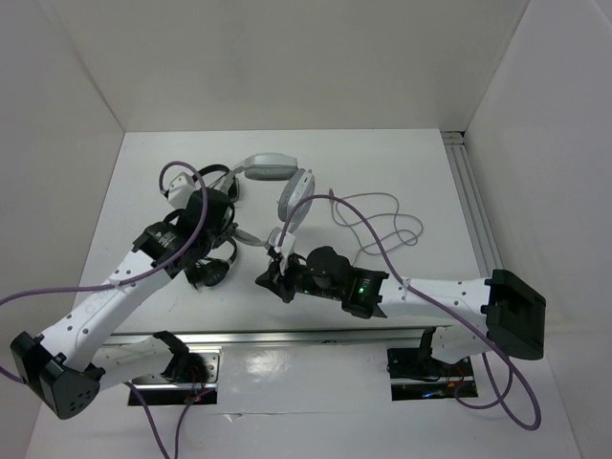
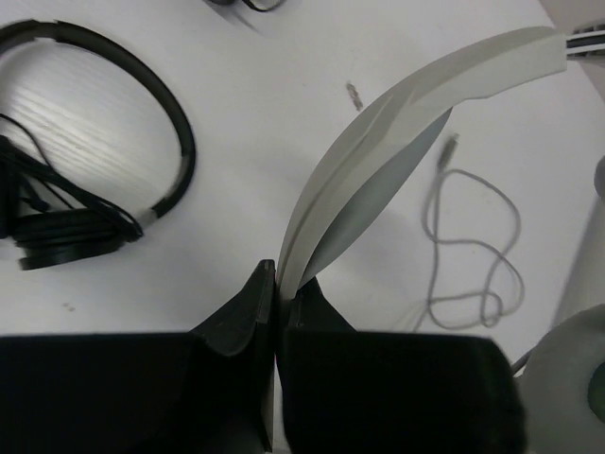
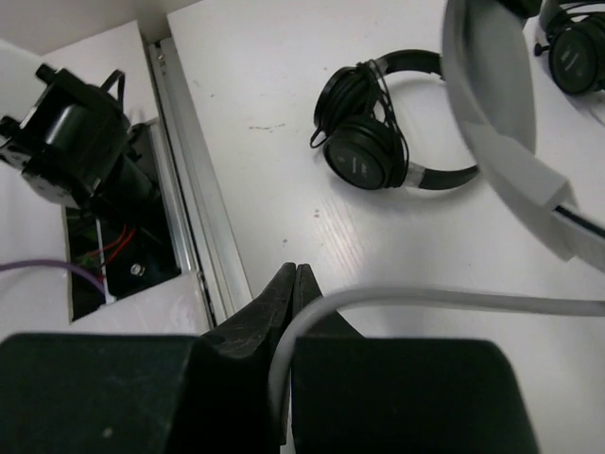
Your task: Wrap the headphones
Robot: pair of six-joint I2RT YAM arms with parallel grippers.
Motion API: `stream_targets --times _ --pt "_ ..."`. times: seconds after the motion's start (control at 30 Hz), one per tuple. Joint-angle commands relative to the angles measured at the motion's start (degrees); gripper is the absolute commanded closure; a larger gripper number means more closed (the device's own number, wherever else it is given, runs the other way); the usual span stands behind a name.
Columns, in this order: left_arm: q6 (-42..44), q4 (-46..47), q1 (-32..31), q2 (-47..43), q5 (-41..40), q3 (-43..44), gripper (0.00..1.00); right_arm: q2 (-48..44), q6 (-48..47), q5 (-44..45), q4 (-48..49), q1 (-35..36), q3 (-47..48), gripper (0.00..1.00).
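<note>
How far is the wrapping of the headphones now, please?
Done: the left gripper is shut on the headband, the right gripper on the cable. In hand: the first turn, not yet made. Left: all the winding; the cable lies in loose loops on the table, none around the headphones.

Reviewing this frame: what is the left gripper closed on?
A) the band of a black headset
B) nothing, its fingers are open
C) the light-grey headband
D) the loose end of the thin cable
C: the left wrist view shows the left gripper shut on the headphones at their light-grey headband, while the black headset lies apart on the table.
</note>
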Motion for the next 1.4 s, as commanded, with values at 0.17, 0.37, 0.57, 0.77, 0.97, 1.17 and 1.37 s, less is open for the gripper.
stream_targets --times 0.17,0.37,0.57,0.77,0.97,1.17,1.37 --pt "0.0 1.3 -2.2 3.1 -13.2 0.7 1.0 -4.8 -3.0 -17.6 3.0 1.5 2.5 0.94" --pt "1.3 1.9 -5.9 2.0 -14.4 -1.3 1.0 -4.8 2.1 -26.0 10.5 -2.5 2.5 0.93" --pt "4.9 1.2 -8.3 4.5 -16.6 -1.9 1.0 -4.2 3.4 -34.2 7.0 -7.7 9.3 0.89" --pt "10.1 4.3 -8.9 8.7 -14.8 -3.7 1.0 -6.7 3.4 -38.0 2.2 -12.5 15.8 0.85" --pt "17.6 11.6 -11.7 9.4 -11.6 -7.8 1.0 -7.8 -0.5 -39.1 -8.1 -17.1 21.5 0.77" --pt "23.5 17.1 -11.7 9.9 -4.9 -12.1 1.0 -7.1 -3.7 -46.3 -18.3 -26.2 26.4 0.96" --pt "31.8 22.0 -12.4 8.7 2.9 -15.7 1.0 -6.0 0.3 -50.9 -15.6 -34.6 26.4 1.0"
